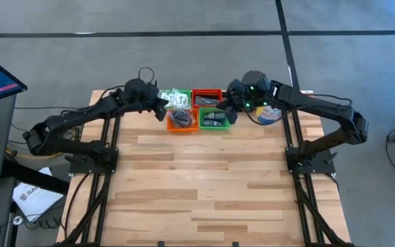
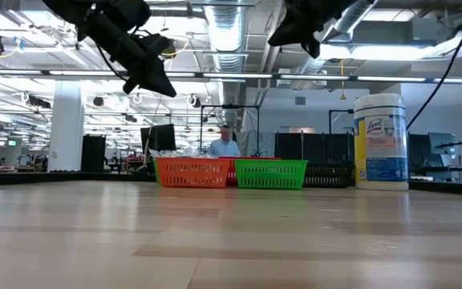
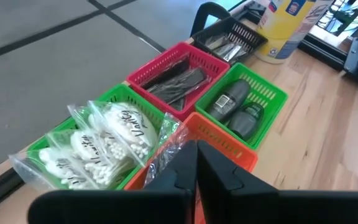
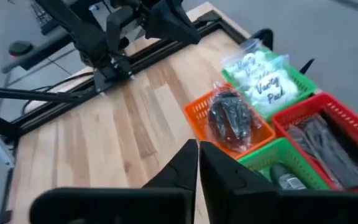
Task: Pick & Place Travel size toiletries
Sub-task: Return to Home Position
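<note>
Pressed-together dark fingers fill the foreground of both wrist views: the left pincer (image 3: 196, 146) and the right pincer (image 4: 198, 144) are each closed on nothing, raised above the worktop (image 1: 204, 185) on either side of the bin cluster at its far edge. Clear vanity packs (image 3: 95, 146) of cotton swabs overflow one green bin (image 3: 114, 94); bagged black loops like hair ties (image 4: 230, 118) lie in the orange bin (image 4: 197, 119) beside it. Dark slim items (image 3: 179, 84) (too indistinct to name) lie in the red bin (image 3: 160, 62), dark grey ovals (image 3: 232, 106) in the second green bin (image 3: 273, 107), silvery pieces (image 3: 219, 40) in the black bin (image 3: 241, 38), near the wipes canister (image 2: 381, 140).
</note>
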